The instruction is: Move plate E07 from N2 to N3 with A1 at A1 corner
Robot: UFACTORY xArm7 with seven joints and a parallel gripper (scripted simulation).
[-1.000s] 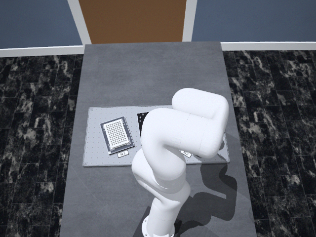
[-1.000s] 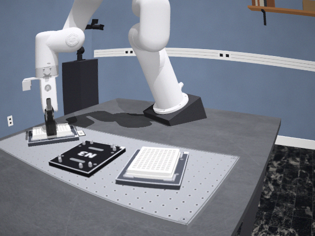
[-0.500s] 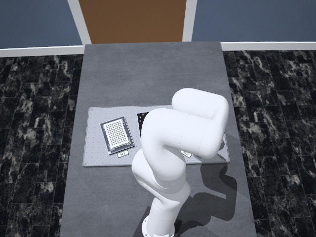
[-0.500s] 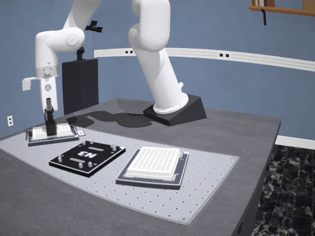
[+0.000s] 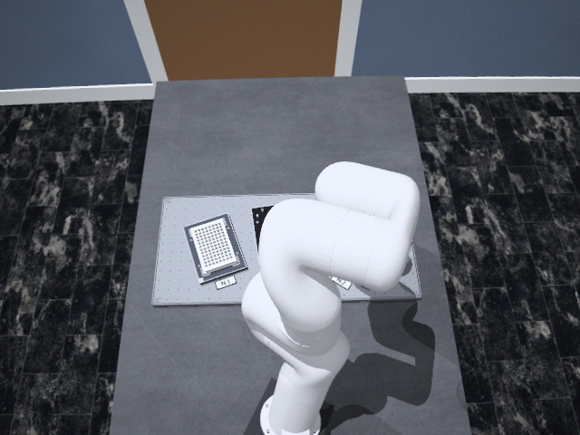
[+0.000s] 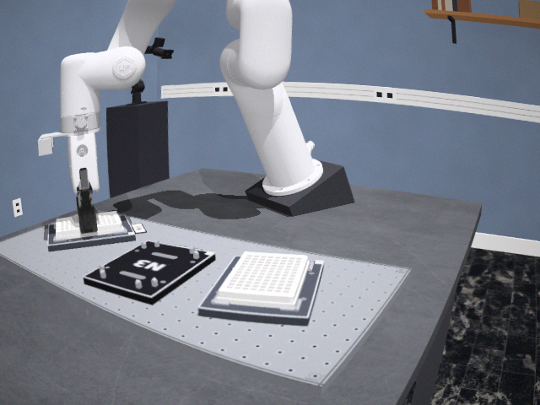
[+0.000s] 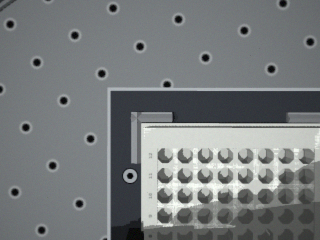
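Note:
Plate E07 (image 6: 102,223), a white well plate, sits on nest N2 (image 6: 91,240) at the far left of the deck in the exterior view. My gripper (image 6: 86,223) stands upright over it with its dark fingers down at the plate's sides, shut on the plate. The wrist view shows the plate's corner (image 7: 230,180) inside the dark nest (image 7: 120,150) and its locators. The black landing nest N3 (image 6: 150,273) lies empty in the middle. Plate E01 (image 6: 263,278) sits on nest N1 to the right; it also shows in the top view (image 5: 214,246). There the arm hides my gripper and N2.
The nests stand on a grey perforated deck plate (image 6: 270,335). Signs N1 (image 5: 225,282) and N2 (image 5: 342,282) lie on the deck. The arm's base (image 6: 300,191) is at the back of the table. A dark box (image 6: 137,143) stands behind N2.

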